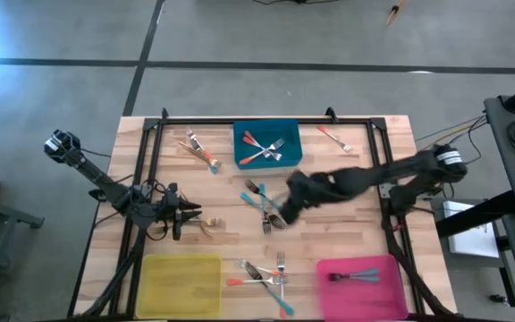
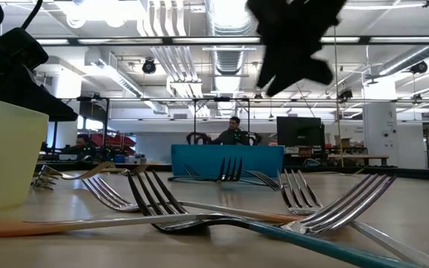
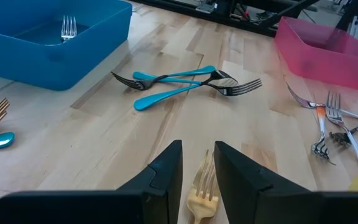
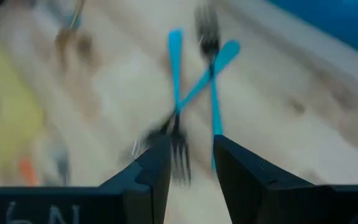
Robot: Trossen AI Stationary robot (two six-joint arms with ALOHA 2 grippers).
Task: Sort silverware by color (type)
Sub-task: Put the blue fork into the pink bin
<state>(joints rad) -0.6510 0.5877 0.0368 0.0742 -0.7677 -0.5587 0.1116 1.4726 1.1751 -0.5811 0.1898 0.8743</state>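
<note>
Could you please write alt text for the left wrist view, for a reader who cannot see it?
The left gripper hovers part open over a gold fork lying on the wooden table. Beyond it three teal-handled forks lie crossed, with a blue bin holding one fork and a pink bin farther off.

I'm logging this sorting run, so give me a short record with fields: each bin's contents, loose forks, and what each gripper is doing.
blue bin: red-handled forks inside
pink bin: teal-handled forks inside
yellow bin: no forks visible
crossed teal forks: loose, mid-table
left gripper: part open above a gold fork, near the yellow bin
right gripper: part open, over the crossed teal forks
</note>
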